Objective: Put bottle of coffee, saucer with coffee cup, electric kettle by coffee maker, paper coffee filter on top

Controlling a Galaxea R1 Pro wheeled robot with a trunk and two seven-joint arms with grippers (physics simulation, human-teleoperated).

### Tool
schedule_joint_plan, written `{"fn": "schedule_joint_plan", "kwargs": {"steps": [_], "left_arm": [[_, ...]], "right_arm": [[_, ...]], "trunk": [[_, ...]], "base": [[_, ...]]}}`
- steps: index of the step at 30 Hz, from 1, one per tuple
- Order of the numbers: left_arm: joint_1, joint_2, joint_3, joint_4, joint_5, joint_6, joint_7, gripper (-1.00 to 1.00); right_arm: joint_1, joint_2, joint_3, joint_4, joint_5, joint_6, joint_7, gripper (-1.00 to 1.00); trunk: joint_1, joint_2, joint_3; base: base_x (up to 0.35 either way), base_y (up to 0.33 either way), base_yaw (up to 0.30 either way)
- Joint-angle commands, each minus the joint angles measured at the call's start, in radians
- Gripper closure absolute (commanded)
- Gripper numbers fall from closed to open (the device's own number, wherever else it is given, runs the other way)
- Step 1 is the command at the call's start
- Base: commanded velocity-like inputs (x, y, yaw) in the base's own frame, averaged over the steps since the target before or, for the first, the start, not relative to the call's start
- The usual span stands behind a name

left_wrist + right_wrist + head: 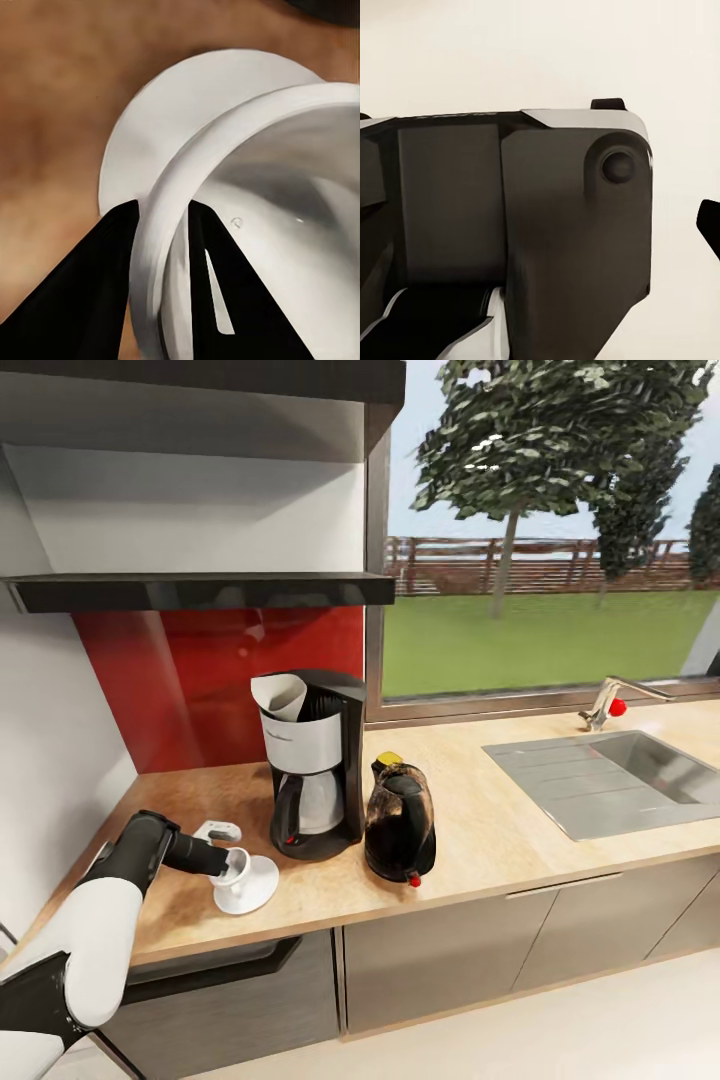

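Note:
The black coffee maker (318,765) stands on the wooden countertop (480,830) with a white paper filter (280,697) in its top. A dark electric kettle (400,822) stands just to its right. Left of the maker lies a white saucer (264,887) with the white coffee cup (238,869) on it. My left gripper (226,861) is shut on the cup's rim. In the left wrist view the black fingers (97,285) straddle the cup (300,225) wall, one inside and one outside, over the saucer (172,112).
A steel sink (610,780) with a tap (605,705) is set into the counter at the right. A black shelf (200,592) hangs above the red backsplash (200,680). The right wrist view has dark robot housing (510,225) before a pale surface.

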Motion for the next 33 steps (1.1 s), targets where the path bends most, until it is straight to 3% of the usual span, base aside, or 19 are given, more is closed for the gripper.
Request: {"fn": "schedule_joint_plan", "kwargs": {"steps": [1,31,32,33], "left_arm": [[-0.001,-0.002,0.005,-0.001,-0.008,0.005,-0.007,1.00],[0.000,-0.001,0.002,0.000,-0.006,0.005,-0.009,1.00],[0.000,-0.001,0.002,0.000,-0.006,0.005,-0.009,-1.00],[0.000,-0.001,0.002,0.000,-0.006,0.005,-0.009,-1.00]], "right_arm": [[-0.001,0.000,0.009,0.000,-0.009,-0.001,-0.004,-1.00],[-0.001,0.000,0.008,0.000,-0.011,-0.001,-0.003,-1.00],[-0.001,0.000,0.008,0.000,-0.011,-0.001,-0.003,-1.00],[-0.001,0.000,0.008,0.000,-0.011,-0.001,-0.003,-1.00]], "trunk": [[0.001,-0.002,-0.002],[0.001,-0.002,0.000],[0.001,-0.002,0.000],[0.001,-0.002,0.000]], "base": [[0.000,0.000,0.000],[0.000,0.000,-0.031],[0.000,0.000,0.000],[0.000,0.000,0.000]]}}
